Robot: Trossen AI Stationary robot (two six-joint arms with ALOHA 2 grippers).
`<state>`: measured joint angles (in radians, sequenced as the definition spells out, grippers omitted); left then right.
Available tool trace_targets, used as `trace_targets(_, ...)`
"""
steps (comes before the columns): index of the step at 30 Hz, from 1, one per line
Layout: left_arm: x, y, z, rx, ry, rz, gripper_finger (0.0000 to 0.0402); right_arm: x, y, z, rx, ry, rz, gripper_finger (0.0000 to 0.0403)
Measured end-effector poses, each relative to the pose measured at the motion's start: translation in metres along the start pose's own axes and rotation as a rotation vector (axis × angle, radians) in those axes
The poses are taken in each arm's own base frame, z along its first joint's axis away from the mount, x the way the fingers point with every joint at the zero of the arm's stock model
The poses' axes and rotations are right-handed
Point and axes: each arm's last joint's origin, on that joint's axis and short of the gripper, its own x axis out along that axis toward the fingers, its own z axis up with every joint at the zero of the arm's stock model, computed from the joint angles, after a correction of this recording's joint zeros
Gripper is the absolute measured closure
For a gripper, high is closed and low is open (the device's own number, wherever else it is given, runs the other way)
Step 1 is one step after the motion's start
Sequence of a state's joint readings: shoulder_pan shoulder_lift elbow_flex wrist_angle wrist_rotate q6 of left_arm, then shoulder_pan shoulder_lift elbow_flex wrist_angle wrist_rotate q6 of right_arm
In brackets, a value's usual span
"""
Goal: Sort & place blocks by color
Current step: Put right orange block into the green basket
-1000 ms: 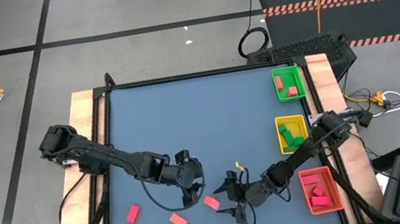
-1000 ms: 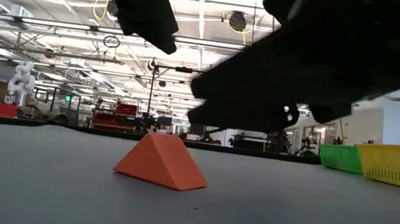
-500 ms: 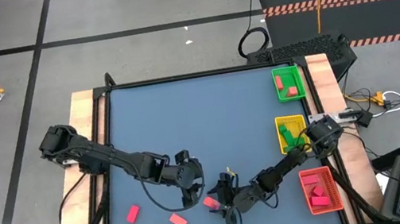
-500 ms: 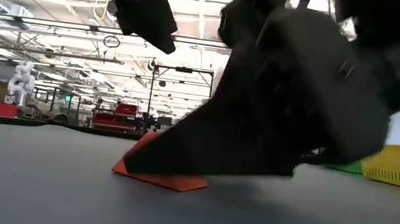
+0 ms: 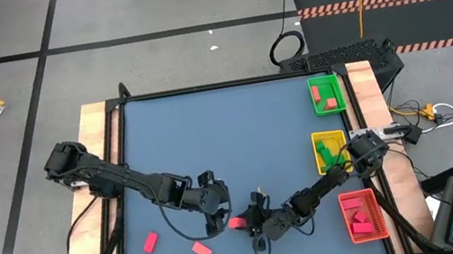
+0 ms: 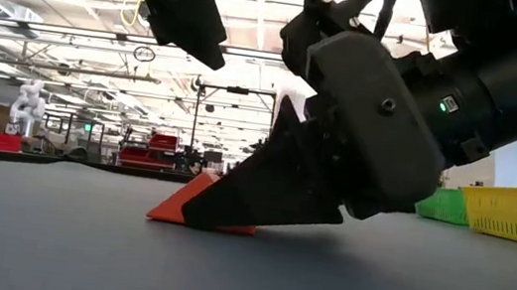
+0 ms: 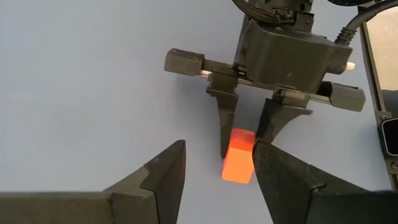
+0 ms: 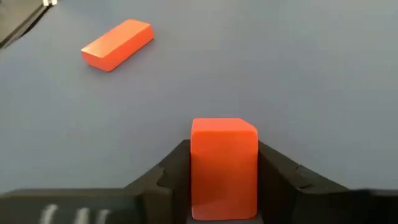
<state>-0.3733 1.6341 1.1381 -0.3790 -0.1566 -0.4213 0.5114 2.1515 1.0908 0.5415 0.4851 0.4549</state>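
While clamped between the dark fingers of the right pincer [image 5: 252, 227] at lower centre of the high view, sits flat on the matte blue-grey table [image 5: 210, 139]: a smooth red triangular block [image 6: 170, 210], sloped faces plain, no writing readable. Closed onto that block from both sides. Just upper left, above it: the left pincer [image 5: 216, 222], fingers parted, holding nothing. At lower left: two more red blocks [image 5: 150, 242] [image 5: 201, 250], flat cuboids, well apart from each other. Along the right edge: ribbed green tray [image 5: 326, 94], yellow tray [image 5: 331, 151], red tray [image 5: 362, 215]. Upper and middle table open, bare.
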Motion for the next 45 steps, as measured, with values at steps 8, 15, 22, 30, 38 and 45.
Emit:
trace_targets(8,0.0,0.0,0.0,0.004,0.0,0.0,0.0213,-0.001,0.001,0.001,-0.075,-0.001,0.016,0.0281)
trace_targets(15,0.0,0.0,0.0,0.017,-0.001,0.0,0.0213,-0.022,-0.002,0.024,-0.197,0.052,-0.009,0.0281)
trace_targets(22,0.0,0.0,0.0,0.018,0.001,0.0,0.0213,-0.068,-0.043,0.074,-0.319,0.172,-0.263,0.0281)
trace_targets(30,0.0,0.0,-0.001,0.023,0.005,0.001,0.0213,-0.134,-0.128,0.119,-0.279,0.354,-0.587,0.0281)
trace_targets(38,-0.001,-0.003,-0.003,0.034,0.012,-0.003,0.0213,-0.207,-0.212,0.142,-0.107,0.482,-0.842,0.0281)
trace_targets(45,-0.001,-0.004,-0.003,0.04,0.013,-0.004,0.0213,-0.259,-0.264,0.142,0.112,0.536,-0.988,0.0281)
